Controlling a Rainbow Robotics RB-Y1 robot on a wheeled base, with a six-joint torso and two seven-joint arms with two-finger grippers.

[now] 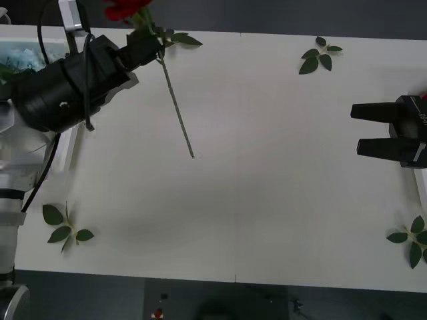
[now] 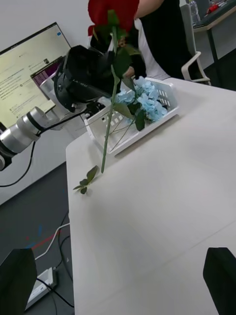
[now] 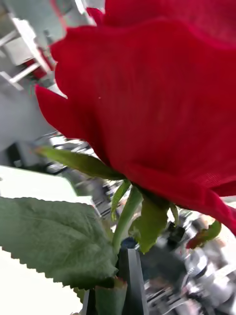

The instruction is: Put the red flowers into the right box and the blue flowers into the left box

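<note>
My left gripper [image 1: 151,45] is shut on a red flower's stem [image 1: 177,110] just under its head [image 1: 127,8], at the table's far left. The stem hangs slanted, its tip close above the table. In the right wrist view the same rose [image 2: 113,12] is held up in front of the left box [image 2: 164,109], a slatted white basket holding blue flowers [image 2: 147,98]. The left wrist view has the red head [image 3: 162,98] and a leaf [image 3: 54,236] close up. My right gripper [image 1: 356,129] hovers open at the right edge, beside the right box's white rim [image 1: 421,187].
Loose green leaf sprigs lie on the white table [image 1: 267,167] at the far right [image 1: 320,55], near left [image 1: 67,227] and near right [image 1: 410,240]. The left box [image 1: 20,47] sits past my left arm at the table's left edge.
</note>
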